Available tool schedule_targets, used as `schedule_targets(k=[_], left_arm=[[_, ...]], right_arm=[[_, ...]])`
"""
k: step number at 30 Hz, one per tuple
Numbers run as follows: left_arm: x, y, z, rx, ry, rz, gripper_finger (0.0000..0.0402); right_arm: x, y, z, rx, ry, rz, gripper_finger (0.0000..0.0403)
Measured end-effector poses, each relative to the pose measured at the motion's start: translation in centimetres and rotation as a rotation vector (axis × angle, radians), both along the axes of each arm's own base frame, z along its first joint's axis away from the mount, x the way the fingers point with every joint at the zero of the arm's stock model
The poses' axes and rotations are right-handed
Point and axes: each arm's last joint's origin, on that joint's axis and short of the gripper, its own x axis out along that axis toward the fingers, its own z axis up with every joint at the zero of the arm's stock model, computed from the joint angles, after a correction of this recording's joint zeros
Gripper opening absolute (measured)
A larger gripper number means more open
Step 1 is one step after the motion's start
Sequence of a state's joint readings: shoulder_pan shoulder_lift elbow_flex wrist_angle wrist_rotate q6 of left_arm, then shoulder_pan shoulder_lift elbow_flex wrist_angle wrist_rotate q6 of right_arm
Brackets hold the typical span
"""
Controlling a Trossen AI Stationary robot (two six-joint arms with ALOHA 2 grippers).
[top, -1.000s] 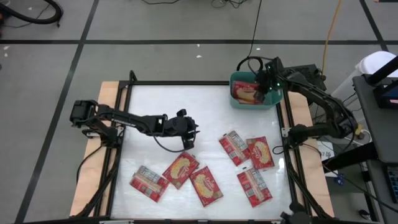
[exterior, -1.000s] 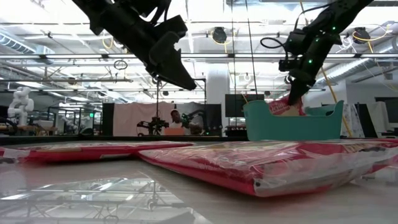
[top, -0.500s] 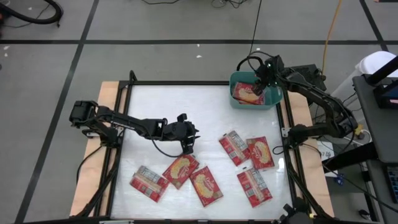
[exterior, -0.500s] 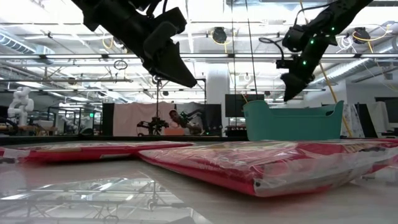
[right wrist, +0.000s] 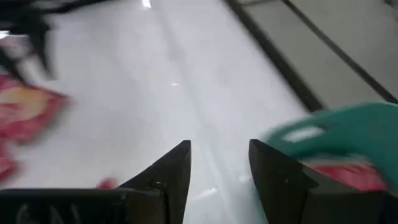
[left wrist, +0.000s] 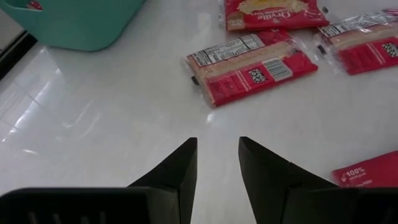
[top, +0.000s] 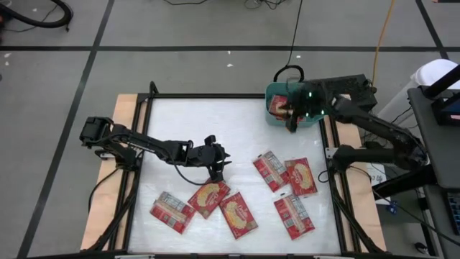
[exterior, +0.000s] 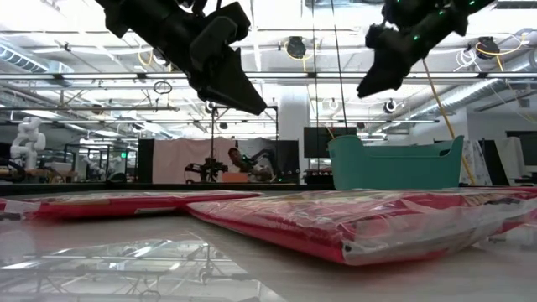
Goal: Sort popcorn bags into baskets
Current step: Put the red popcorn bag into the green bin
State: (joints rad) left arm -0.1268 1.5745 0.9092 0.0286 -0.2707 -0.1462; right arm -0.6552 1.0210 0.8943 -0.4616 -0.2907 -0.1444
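Several red popcorn bags lie flat on the white table: three at the near left (top: 208, 198), three at the near right (top: 300, 177). One more lies inside the teal basket (top: 315, 115) at the far right corner, red bag (top: 280, 106). My left gripper (top: 215, 167) hovers open above the table's middle, just beyond the near-left bags, nothing between its fingers (left wrist: 217, 146). My right gripper (top: 291, 124) hangs open and empty in the air over the basket's near left corner (right wrist: 219, 149). In the low view the basket (exterior: 394, 164) stands below and right of it.
A black frame (top: 215, 95) runs round the white table top, with wooden strips (top: 123, 108) at both sides. The table's far left and middle are bare white surface (top: 201, 122). In the left wrist view bags (left wrist: 255, 59) lie ahead, the basket (left wrist: 81, 22) farther off.
My right gripper has let go of a popcorn bag, which now lies in the basket. It has then risen and swung out of the basket toward the table's left and near side, tipping less steeply. My left gripper has drifted slightly toward the near-left bags.
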Motion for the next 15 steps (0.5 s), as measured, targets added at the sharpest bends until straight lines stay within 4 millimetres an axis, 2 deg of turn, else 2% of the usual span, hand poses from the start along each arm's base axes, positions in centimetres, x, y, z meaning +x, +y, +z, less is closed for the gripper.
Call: schedule_targets(k=[6,15], left_arm=[[-0.1,-0.5,0.0,-0.021,-0.003,0.000,0.0122],[0.4,-1.0,-1.2,-0.065,0.011,0.022,0.0122]], right_arm=[[0.5,4.6,-2.4,0.025,-0.090,0.111,0.0153],[0.7,10.4,-9.3,0.014,-0.089,0.189,0.0153]])
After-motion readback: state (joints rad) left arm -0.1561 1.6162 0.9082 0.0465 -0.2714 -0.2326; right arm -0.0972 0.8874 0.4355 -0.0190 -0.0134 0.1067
